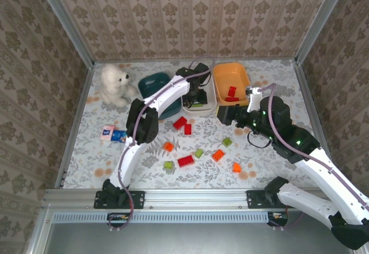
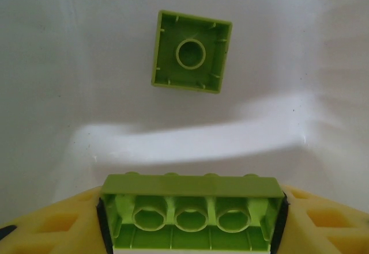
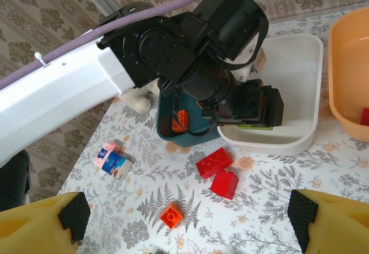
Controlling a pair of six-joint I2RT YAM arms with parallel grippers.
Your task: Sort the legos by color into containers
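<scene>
Left claw [image 2: 190, 234] grips a long green lego [image 2: 190, 195] over the white container [image 2: 57, 64]; right claw [image 3: 187, 216] stands wide open.

Set along the far side of the floral-patterned table [image 1: 92, 165], left to right: white plush bear [image 1: 115, 84], dark teal container [image 1: 151, 84], white container [image 1: 210, 95], orange container [image 1: 222, 72]. Placed at the left: small pink-and-blue carton [image 1: 112, 134]. Scattered across the near middle: loose legos [image 1: 185, 161] in red, orange and green.
</scene>
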